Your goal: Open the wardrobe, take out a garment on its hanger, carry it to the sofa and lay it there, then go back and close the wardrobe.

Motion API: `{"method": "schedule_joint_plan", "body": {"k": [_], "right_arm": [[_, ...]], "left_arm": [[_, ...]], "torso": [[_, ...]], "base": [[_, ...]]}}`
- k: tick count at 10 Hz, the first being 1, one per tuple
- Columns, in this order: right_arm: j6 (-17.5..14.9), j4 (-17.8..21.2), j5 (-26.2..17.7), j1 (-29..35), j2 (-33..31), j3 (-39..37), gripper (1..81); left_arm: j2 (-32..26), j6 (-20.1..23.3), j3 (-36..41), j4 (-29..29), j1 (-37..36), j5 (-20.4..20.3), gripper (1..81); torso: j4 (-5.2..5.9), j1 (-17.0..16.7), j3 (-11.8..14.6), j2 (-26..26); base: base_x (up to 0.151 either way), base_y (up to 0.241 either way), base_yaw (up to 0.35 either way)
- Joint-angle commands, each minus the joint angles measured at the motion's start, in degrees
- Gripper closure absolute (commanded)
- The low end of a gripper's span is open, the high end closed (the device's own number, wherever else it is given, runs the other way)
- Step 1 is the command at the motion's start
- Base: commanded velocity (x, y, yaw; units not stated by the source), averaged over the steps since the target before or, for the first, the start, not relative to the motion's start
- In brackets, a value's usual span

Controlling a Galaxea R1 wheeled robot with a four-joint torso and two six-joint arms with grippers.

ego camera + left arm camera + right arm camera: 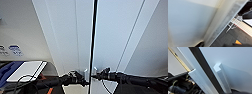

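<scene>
The white wardrobe (pixel 112 37) stands right in front of me, with a narrow dark gap between its two tall doors. Two small vertical white handles (pixel 85 73) (pixel 95 70) sit on either side of that gap. My left gripper (pixel 83 80) is at the left handle and my right gripper (pixel 96 75) is at the right one. In the right wrist view the right door's handle (pixel 223 79) shows large, with the left door's handle (pixel 199 80) across the dark gap. The left wrist view looks along the door's pale face (pixel 190 22). The inside of the wardrobe is hidden.
A white flat board (pixel 25 71) lies on a low surface at the left, next to something blue (pixel 7 70). A pale wall with small stickers (pixel 15 50) is behind it. In the left wrist view there is grey carpet (pixel 224 37) and a white wire stand (pixel 231 26).
</scene>
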Motion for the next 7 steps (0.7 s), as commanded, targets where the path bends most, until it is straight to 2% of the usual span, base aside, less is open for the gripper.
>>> {"method": "schedule_joint_plan", "body": {"k": [1, 3, 7], "right_arm": [[2.32, 0.61, -1.92, -2.46, 1.16, 14.44, 1.0], [2.32, -2.3, -2.01, -6.32, -5.7, 21.05, 1.0], [2.32, -5.03, 1.68, -11.51, -21.08, 31.67, 1.0]], "left_arm": [[-8.49, 0.28, 19.74, -2.16, -1.82, -4.94, 1.0], [-17.47, 0.45, 26.88, -2.07, 1.25, -5.65, 1.0], [-32.24, 0.45, 39.01, 2.41, 8.64, -7.06, 1.0]], "torso": [[0.0, 0.0, 0.0, 0.0], [-0.04, 0.0, 0.0, 0.0], [-0.06, 0.0, 0.0, 0.0]], "base": [[0.0, 0.0, 0.0], [0.0, 0.0, 0.0], [0.0, 0.0, 0.0]]}}
